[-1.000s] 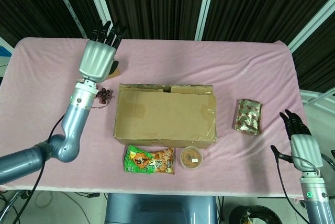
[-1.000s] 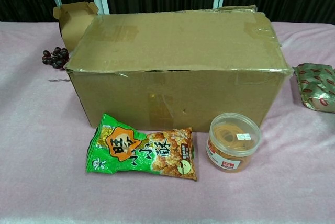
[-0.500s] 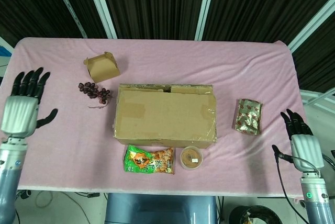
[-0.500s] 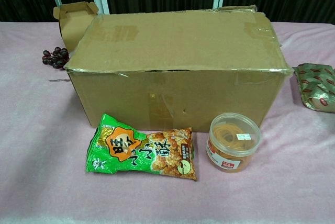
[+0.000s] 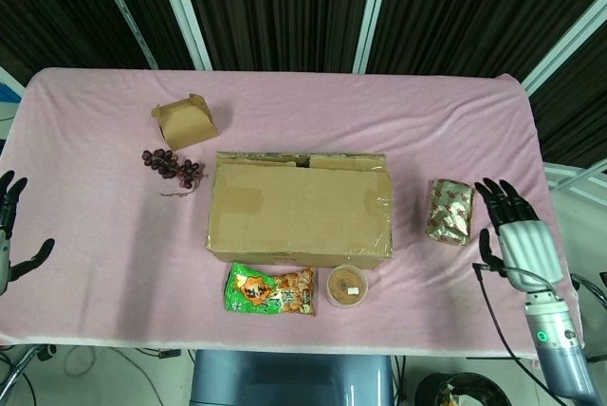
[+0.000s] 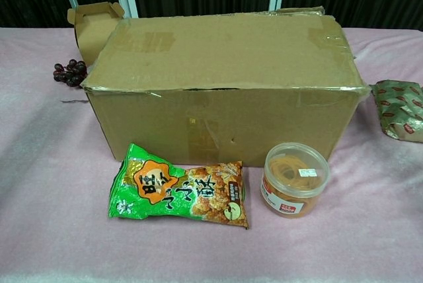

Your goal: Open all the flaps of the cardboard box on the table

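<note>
The large brown cardboard box (image 5: 300, 207) lies in the middle of the pink table, its top flaps folded down flat; in the chest view the cardboard box (image 6: 225, 78) fills the centre. My left hand (image 5: 9, 235) shows only at the far left edge of the head view, fingers apart, holding nothing, far from the box. At the right edge of the table, my right hand (image 5: 517, 232) hovers with its fingers spread, empty, just right of a foil packet. Neither hand appears in the chest view.
A green snack bag (image 5: 270, 291) and a round plastic tub (image 5: 347, 286) lie in front of the box. A foil packet (image 5: 450, 211) lies to its right. A small carton (image 5: 184, 120) and a bunch of dark grapes (image 5: 174, 167) sit at the back left.
My left hand has swung from above the small carton out and back to the table's left edge. My right hand has shifted forward and inward toward the foil packet. The box is unchanged.
</note>
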`<state>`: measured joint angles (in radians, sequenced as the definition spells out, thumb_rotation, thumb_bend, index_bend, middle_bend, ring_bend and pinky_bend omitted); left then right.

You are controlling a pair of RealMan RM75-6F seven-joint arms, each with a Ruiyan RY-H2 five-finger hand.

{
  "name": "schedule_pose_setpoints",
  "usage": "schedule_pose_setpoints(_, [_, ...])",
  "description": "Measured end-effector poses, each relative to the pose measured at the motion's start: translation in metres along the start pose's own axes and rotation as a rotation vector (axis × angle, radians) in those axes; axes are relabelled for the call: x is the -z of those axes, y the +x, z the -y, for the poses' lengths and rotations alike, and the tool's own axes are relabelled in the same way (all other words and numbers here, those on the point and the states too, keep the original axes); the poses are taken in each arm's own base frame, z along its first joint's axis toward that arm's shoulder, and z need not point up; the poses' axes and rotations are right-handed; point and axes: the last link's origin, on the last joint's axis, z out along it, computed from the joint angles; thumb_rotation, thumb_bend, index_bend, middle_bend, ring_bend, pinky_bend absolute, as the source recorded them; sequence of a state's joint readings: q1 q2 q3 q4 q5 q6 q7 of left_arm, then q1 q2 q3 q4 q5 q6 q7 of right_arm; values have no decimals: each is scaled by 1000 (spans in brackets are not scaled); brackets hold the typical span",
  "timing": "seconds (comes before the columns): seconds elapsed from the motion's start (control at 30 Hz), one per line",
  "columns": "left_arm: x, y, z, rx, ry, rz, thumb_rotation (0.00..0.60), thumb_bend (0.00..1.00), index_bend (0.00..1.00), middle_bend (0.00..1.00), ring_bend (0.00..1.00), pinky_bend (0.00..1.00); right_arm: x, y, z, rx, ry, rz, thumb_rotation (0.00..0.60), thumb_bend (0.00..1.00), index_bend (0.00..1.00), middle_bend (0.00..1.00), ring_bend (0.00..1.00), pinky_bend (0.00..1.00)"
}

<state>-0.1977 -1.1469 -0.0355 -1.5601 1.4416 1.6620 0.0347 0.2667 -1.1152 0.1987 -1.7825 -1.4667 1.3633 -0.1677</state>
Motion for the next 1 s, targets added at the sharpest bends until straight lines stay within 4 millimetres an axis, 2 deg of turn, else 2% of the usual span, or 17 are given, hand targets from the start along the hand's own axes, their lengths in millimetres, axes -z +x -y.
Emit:
schedule_pose_setpoints(0.13, [1, -3, 0, 30, -6, 6, 600, 204, 0, 0, 0, 0, -38, 14, 32, -21, 82, 15, 600, 839, 312, 232, 178, 298])
schedule_pose_setpoints(0.4, [0, -6, 2, 53, -5, 27, 600, 205, 0, 0, 0, 0, -96, 25, 82, -113, 135, 89, 600, 840, 350, 256, 197, 314])
schedule_pose_setpoints(0.7, [-3, -8, 4, 78, 4, 41, 600, 206, 0, 0, 0, 0, -138, 15, 119, -217, 90, 204, 600, 834, 350, 255, 197, 314])
schedule_pose_setpoints(1.0, [-5, -6, 7, 99, 8, 43, 600, 206, 0, 0, 0, 0, -160, -3, 144, -236, 24, 261, 600, 788, 346, 302, 234, 314])
